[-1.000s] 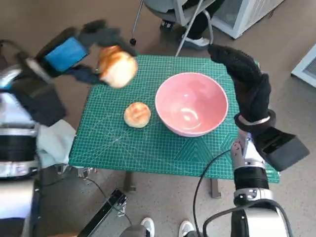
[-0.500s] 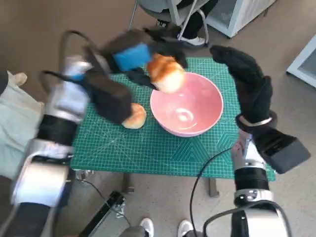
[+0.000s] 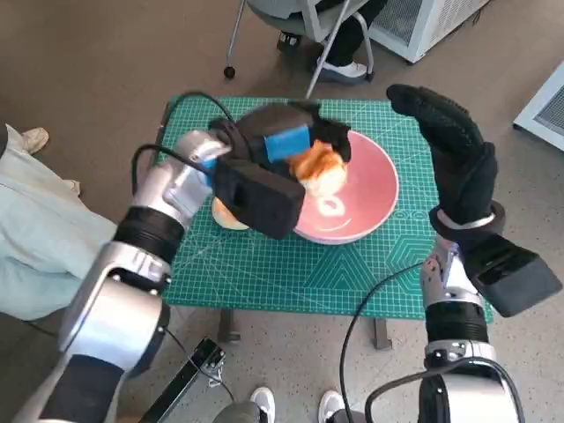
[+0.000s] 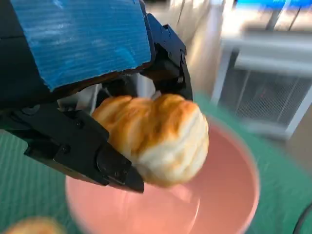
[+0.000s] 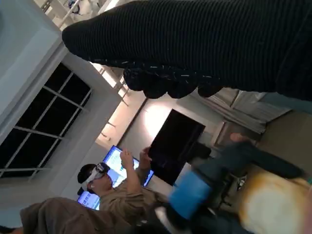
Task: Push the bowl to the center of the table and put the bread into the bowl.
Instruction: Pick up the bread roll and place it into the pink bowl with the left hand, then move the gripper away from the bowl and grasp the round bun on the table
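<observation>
While gripped by the left hand (image 3: 284, 145), bread (image 3: 319, 167) above pink bowl (image 3: 370, 196).

Green cutting mat (image 3: 291, 264) with a white grid, spread over the tabletop. Brown floor (image 3: 97, 62) all round. Chair (image 3: 304, 19) on castors just beyond the far edge, with a seated person's dark leg (image 3: 345, 42) and pale shoe (image 3: 339, 72) beside it. White cabinet (image 3: 423, 22) farther off. Pale cloth (image 3: 31, 238) at one side. Pair of white shoes (image 3: 295, 407) near the front edge. Person wearing a headset (image 5: 105, 187), arm raised, before a lit screen (image 5: 114, 163).
</observation>
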### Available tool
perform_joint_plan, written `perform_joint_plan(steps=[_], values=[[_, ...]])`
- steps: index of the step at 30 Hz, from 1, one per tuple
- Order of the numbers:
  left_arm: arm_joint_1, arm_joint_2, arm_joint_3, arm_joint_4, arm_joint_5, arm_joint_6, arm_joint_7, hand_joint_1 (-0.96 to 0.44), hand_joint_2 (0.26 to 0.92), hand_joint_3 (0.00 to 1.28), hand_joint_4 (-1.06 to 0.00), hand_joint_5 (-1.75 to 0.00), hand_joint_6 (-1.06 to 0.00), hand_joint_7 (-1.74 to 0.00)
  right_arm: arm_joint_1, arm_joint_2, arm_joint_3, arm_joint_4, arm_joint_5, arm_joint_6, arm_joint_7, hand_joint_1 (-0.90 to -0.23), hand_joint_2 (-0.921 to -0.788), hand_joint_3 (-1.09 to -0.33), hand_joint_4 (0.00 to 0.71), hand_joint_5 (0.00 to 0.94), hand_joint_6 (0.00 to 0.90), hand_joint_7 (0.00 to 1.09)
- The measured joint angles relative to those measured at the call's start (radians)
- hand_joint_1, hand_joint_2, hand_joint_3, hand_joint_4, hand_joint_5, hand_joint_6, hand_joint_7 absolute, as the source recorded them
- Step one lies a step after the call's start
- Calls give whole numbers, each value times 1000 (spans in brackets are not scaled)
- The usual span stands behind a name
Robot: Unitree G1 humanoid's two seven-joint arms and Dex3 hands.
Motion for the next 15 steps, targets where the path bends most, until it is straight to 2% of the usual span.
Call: perform_joint_plan(steps=[7,11,15], values=[[3,7,26,-12,-41,48,-105,-154,759,73,-1,-6,-1,-460,3,-2,-1,0,0,-3,-11,-597,-921,-677,358,1,19,806],[13,33,41,-45,-50,27,-91,-154,768,64,-4,-3,-11,-456,3,-3,-1,0,-1,-7,-14,-594,-921,-677,358,1,18,806],[27,75,41,-87,-43,2,-47,-115,793,24,-37,-2,-141,-272,3,-4,-1,0,-1,-9,-17,-597,-921,-675,358,1,17,805]])
